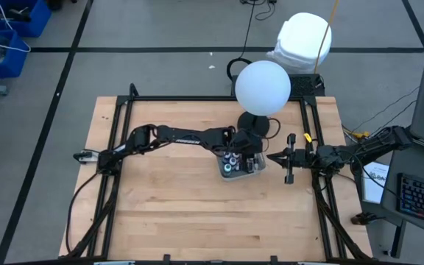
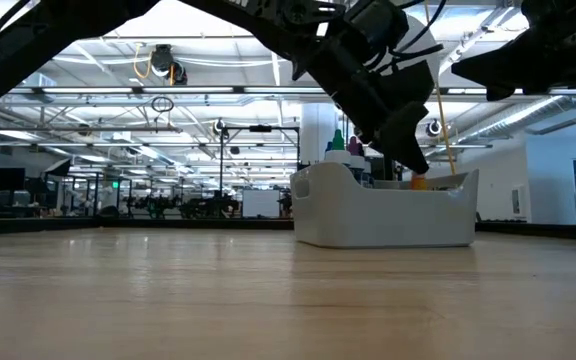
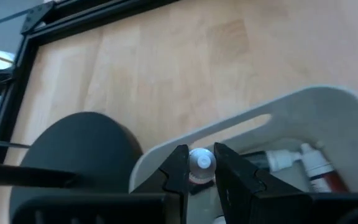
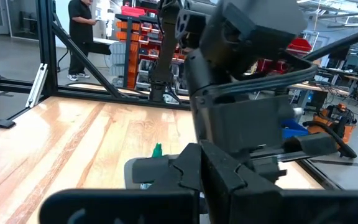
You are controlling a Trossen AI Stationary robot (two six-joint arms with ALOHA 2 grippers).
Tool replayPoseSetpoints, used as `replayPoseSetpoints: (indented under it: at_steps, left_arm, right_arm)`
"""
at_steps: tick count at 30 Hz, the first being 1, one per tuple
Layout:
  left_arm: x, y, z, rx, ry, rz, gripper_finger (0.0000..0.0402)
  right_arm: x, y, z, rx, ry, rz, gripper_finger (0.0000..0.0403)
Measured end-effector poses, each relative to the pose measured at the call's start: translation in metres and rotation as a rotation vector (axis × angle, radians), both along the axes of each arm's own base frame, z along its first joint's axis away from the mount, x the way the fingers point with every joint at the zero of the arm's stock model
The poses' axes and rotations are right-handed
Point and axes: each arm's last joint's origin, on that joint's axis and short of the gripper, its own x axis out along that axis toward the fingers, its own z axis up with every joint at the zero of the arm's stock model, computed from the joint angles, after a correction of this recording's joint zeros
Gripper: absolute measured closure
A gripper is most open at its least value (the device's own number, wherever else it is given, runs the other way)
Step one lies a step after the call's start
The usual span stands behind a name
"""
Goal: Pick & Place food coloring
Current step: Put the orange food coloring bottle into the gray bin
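A pale grey tray stands on the wooden table right of centre and holds several small food coloring bottles. My left gripper reaches slanting down into the tray and is shut on one white-capped bottle. Another white-capped bottle with a red body lies on its side in the tray. In the low view, green and orange bottle tops show above the tray's rim. My right gripper waits shut just right of the tray, pointing level at it. My left gripper pinches the bottle's white cap between its two fingertips. The fingers come slanting down from the table's left side, inside the tray's far wall. The bottle's body is hidden below the fingers, so whether it rests on the tray floor I cannot tell.
A black round base under a large white ball stands just beyond the tray; it shows dark in the left wrist view. A black frame edges the table. Bare wood lies left and near. A person stands beyond the table.
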Motion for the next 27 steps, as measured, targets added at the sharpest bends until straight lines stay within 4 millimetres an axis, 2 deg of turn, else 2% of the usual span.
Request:
replayPoseSetpoints:
  at_steps: [13,27]
  left_arm:
    - [-0.0036,0.0089,-0.0030,-0.003,0.042,0.019,0.0339]
    - [-0.0041,0.0093,-0.0035,0.002,0.051,0.013,0.0339]
  right_arm:
    - [0.0000,0.0000,0.0000,0.000,0.000,0.000,0.0403]
    - [0.0000,0.0000,0.0000,0.001,0.000,0.000,0.0403]
